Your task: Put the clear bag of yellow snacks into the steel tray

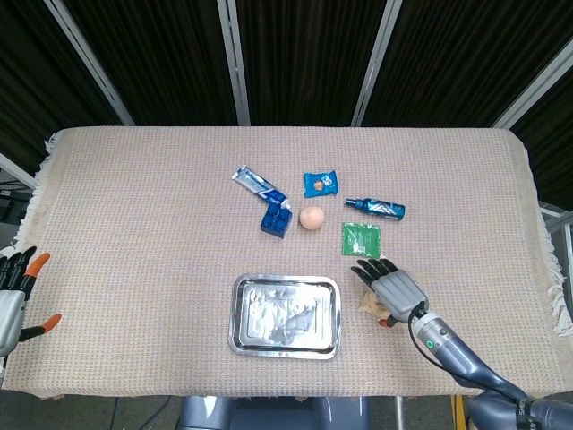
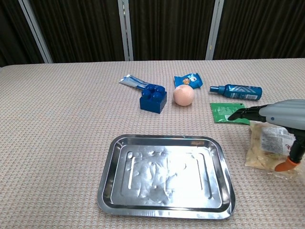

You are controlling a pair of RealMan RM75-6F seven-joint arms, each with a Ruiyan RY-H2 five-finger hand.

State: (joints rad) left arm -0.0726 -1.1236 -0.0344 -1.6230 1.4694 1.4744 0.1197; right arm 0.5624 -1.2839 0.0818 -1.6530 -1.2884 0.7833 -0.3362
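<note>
The clear bag of yellow snacks [image 1: 369,307] [image 2: 263,153] lies flat on the cloth just right of the steel tray [image 1: 240,315] [image 2: 110,177], which holds nothing. My right hand [image 1: 390,288] [image 2: 280,116] hovers over the bag with its fingers spread, hiding most of it in the head view. It holds nothing, and whether it touches the bag cannot be told. At the table's left edge my left hand [image 1: 12,294] hovers with fingers apart, far from everything; the chest view does not show it.
Behind the tray lie a blue block [image 1: 276,218], a peach ball [image 1: 311,218], a green sachet [image 1: 360,239], a blue spray bottle [image 1: 376,208], a blue snack packet [image 1: 320,184] and a tube [image 1: 258,184]. The sachet sits right behind the bag.
</note>
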